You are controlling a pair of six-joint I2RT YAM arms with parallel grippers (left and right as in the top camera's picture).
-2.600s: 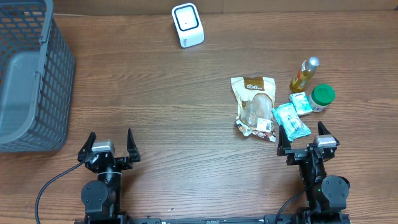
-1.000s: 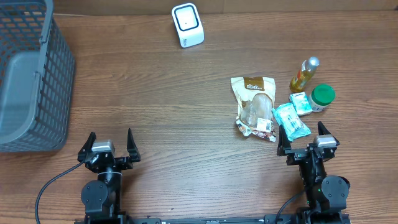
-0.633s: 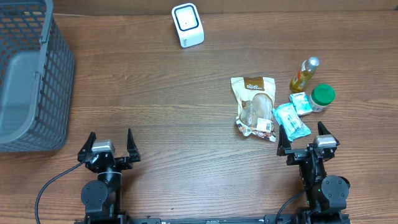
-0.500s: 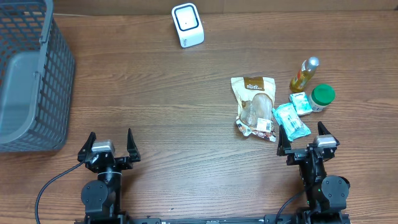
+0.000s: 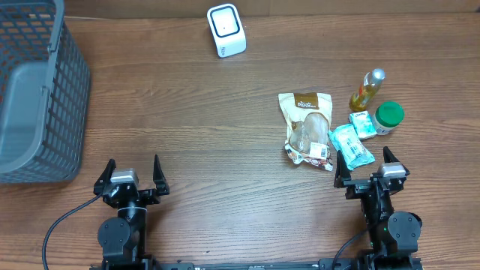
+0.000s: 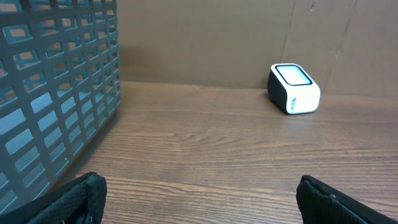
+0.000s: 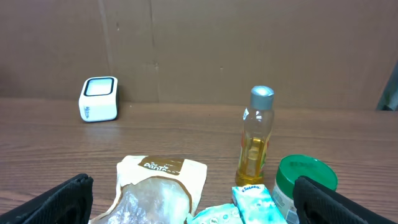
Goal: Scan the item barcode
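Overhead: your right gripper [image 5: 364, 162] is spread wide and empty, just beside the teal packets [image 5: 351, 145]. The snack bag [image 5: 306, 126] lies left of them, and the scanner [image 5: 226, 30] is well apart at the far edge. Your left gripper [image 5: 133, 163] is also spread and empty.
Left wrist: the scanner [image 6: 293, 88] is far right and the basket [image 6: 62, 93] wall is on the left.
Right wrist: the bag [image 7: 158, 186] is low ahead, with the bottle [image 7: 256, 146] and green-lidded jar [image 7: 305, 177] to its right.

Scanner [image 5: 226, 30] and snack bag [image 5: 308, 127], well apart

White scanner [image 5: 226, 30], grey lattice basket [image 5: 71, 97], amber bottle [image 5: 364, 93] with silver cap, green-lidded jar [image 5: 389, 115], brown wood-grain table [image 5: 210, 127].
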